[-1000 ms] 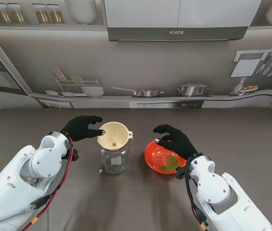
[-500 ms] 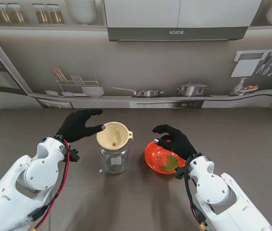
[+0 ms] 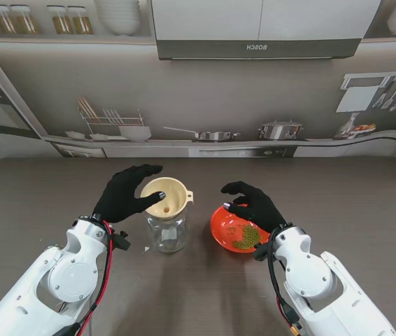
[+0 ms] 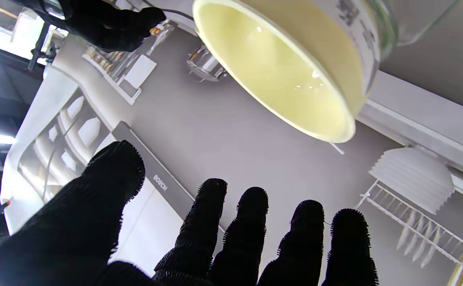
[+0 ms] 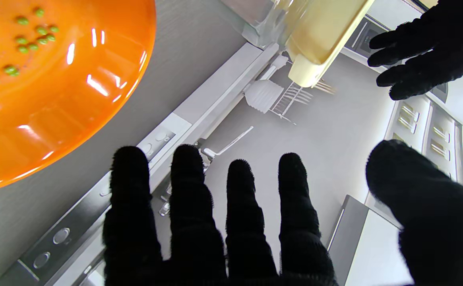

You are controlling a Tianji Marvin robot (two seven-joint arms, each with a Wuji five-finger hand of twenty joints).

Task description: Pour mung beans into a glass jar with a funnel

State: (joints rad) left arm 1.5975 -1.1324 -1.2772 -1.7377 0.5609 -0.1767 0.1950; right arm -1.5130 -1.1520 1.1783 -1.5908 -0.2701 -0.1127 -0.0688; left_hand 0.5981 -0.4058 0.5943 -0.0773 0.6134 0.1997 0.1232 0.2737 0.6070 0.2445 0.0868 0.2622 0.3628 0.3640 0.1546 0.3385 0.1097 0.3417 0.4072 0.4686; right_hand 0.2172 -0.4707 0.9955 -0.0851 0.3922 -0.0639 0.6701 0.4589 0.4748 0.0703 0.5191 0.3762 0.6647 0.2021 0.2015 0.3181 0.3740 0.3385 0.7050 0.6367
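Both hands spread, empty: left hand (image 3: 126, 193) beside funnel (image 3: 166, 197), right hand (image 3: 252, 204) over bowl (image 3: 236, 229).

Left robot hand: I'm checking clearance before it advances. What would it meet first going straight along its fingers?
Probably the back wall; the left robot hand points above and past the cream funnel on the glass jar, fingers spread, though depth is unclear.

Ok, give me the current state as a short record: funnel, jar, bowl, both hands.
funnel: cream funnel seated in the jar mouth
jar: glass jar upright on the table, no beans visible inside
bowl: orange bowl right of the jar, mung beans inside
left hand: left hand open beside the funnel rim
right hand: right hand open, over the bowl's far edge
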